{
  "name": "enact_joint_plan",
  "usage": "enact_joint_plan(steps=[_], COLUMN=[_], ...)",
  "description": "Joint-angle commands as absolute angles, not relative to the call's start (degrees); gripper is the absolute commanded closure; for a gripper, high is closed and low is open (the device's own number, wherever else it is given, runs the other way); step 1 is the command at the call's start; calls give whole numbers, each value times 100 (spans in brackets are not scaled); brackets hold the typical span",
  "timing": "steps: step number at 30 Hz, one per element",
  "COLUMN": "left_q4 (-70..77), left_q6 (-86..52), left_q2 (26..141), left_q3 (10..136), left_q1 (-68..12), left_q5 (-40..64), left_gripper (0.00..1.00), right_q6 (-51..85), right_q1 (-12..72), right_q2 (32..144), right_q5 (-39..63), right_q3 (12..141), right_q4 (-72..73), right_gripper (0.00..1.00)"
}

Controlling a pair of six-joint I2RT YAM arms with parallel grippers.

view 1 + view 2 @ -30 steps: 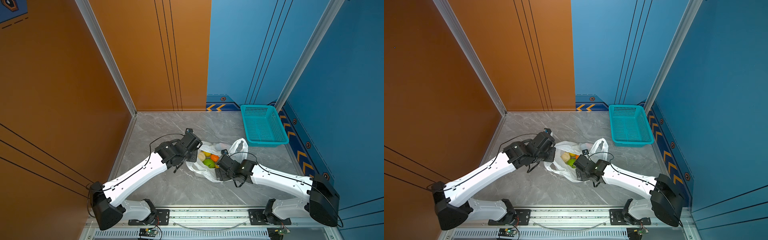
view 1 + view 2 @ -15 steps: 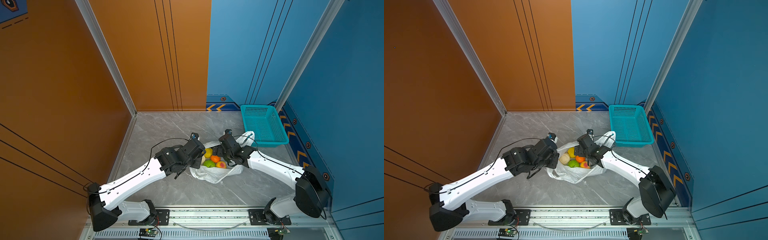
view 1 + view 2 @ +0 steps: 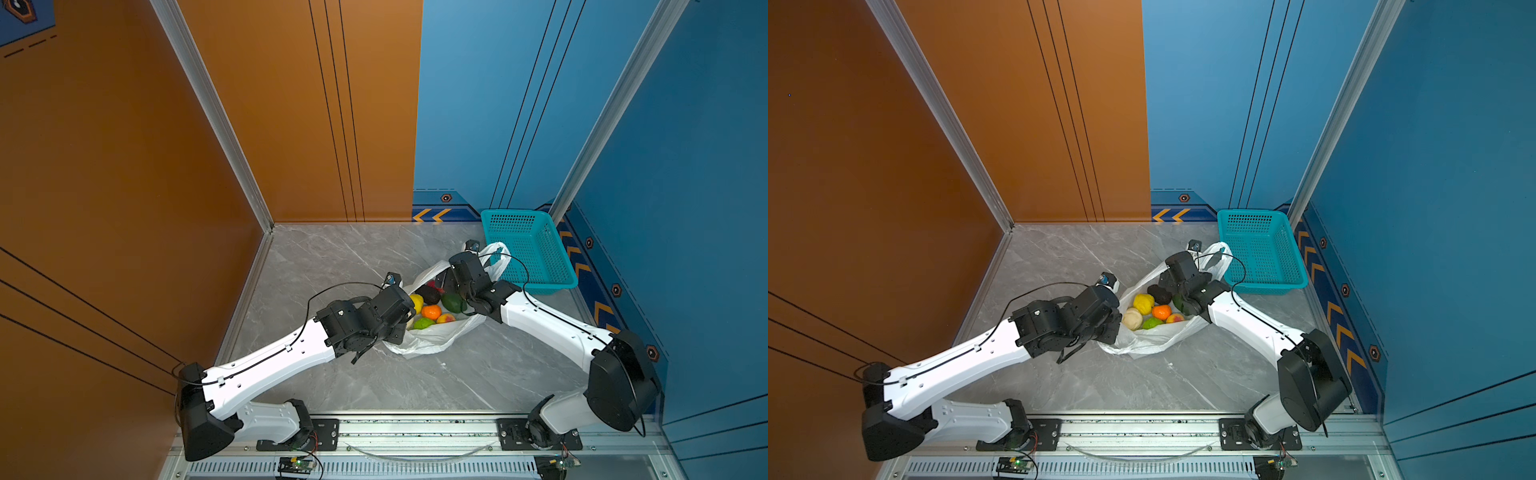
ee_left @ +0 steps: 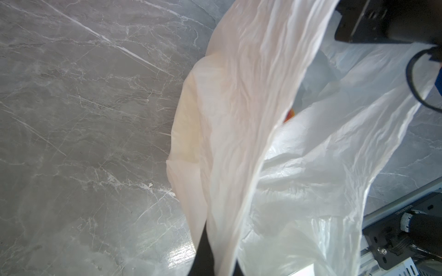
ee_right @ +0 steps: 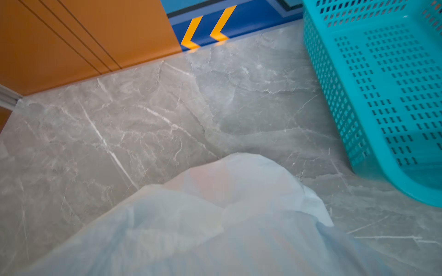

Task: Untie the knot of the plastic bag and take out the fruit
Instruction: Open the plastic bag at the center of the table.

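The white plastic bag [image 3: 428, 343] [image 3: 1142, 345] lies at mid-floor with its mouth spread wide. Several fruit show inside it: a yellow one [image 3: 1143, 303], an orange [image 3: 431, 311], a cream one [image 3: 1132, 319], green ones and a peach. The knot is out of view. My left gripper [image 3: 401, 328] [image 4: 218, 258] is shut on the bag's near-left rim, with plastic pinched between its dark fingers. My right gripper [image 3: 459, 266] sits at the bag's far-right rim beside a handle loop [image 3: 496, 253]. Bag plastic [image 5: 227, 215] drapes over its wide-set jaws and hides the fingers.
A teal perforated basket [image 3: 528, 249] [image 3: 1258, 249] [image 5: 382, 95] stands at the back right, just behind the bag's handle loop. Orange and blue walls close the floor on three sides. The arms' mounting rail [image 3: 415, 432] runs along the front edge.
My right gripper swung from the bag's front side to its far rim near the basket. The bag's mouth spread wider and more fruit shows. My left gripper shifted slightly right, still holding the rim.
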State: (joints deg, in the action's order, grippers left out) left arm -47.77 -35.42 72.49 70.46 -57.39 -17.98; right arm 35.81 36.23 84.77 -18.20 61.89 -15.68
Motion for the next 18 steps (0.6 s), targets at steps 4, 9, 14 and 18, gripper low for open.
enact_joint_plan(steps=[4, 9, 14, 18], left_q4=[-4802, -4796, -4784, -4755], left_q6=[-3494, -3530, -3569, -3655], left_q2=[7391, 7377, 7280, 7176], left_q3=[7431, 7432, 7308, 7157], left_q1=[-5631, -5555, -5547, -5555], left_q5=[-1828, -1801, -1782, -1765], left_gripper=[100, 100, 100, 100], right_q6=[3640, 3675, 3534, 3561], right_q1=[4405, 4894, 4961, 4990], right_q2=[7926, 7774, 8025, 8067], right_q5=[-1270, -1332, -953, -699], right_q3=[6045, 5890, 5795, 5566], right_q4=[-2687, -2891, -2708, -2789], right_gripper=[0, 0, 0, 0])
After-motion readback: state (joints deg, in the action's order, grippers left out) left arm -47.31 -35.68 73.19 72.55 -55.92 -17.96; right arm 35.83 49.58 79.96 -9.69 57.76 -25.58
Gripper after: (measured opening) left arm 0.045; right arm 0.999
